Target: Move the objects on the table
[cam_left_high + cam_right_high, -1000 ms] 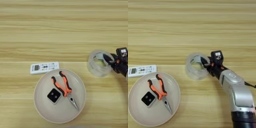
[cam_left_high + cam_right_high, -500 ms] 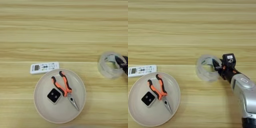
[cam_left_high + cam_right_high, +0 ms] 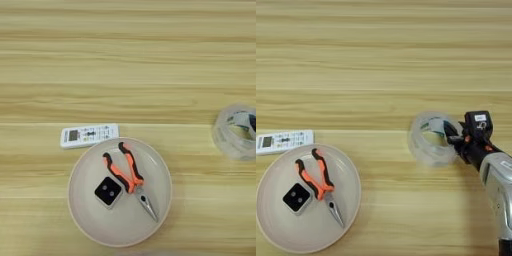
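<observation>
We can read no brand or lettering anywhere: the small white remote at the far left shows a grey screen and rows of tiny marks too small to make out; it lies flat on the table, its long side running left to right, just above the rim of the round cream plate and barely apart from it; on the plate we see the small black square block with its two white dots, set cornerwise left of centre, and the orange-handled pliers lying aslant just beside it, handles toward the upper left, grey nose toward the lower right; block and pliers look close to touching, though we cannot tell whether they do; further right, well apart from the plate, the clear tape roll rests on bare wood with its open core facing up; the right gripper comes in from the lower right on its silver forearm, and a white label on its black housing carries marks we cannot read; its black fingers pinch the roll's right wall, one tip inside the core, so the hand holds the tape; nothing stands between the roll and the plate.
</observation>
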`<state>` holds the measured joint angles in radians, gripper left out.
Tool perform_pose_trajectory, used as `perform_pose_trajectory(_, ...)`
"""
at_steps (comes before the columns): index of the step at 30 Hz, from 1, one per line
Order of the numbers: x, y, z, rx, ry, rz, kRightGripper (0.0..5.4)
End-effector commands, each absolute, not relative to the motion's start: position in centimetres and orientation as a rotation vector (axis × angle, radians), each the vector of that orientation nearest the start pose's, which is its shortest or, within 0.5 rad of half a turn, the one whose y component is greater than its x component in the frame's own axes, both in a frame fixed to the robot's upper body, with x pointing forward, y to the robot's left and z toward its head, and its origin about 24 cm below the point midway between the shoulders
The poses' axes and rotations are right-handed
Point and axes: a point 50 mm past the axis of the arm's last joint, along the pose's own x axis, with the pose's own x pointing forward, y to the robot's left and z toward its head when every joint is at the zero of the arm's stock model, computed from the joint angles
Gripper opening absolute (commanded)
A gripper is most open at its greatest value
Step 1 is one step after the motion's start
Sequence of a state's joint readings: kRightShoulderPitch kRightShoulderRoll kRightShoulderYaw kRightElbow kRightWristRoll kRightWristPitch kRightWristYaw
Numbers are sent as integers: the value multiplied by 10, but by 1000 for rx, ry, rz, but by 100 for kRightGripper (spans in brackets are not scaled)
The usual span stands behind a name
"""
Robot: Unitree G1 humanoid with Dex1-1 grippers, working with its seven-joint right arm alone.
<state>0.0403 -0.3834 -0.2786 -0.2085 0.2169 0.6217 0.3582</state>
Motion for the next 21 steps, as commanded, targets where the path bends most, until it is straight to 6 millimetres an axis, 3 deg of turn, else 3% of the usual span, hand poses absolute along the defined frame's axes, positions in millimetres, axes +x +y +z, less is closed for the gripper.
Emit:
perform_pose_trajectory(1, 233, -265, 63, -99, 381, 56, 184)
perform_pose_trajectory(21, 238, -250, 67, -87, 345, 103, 392)
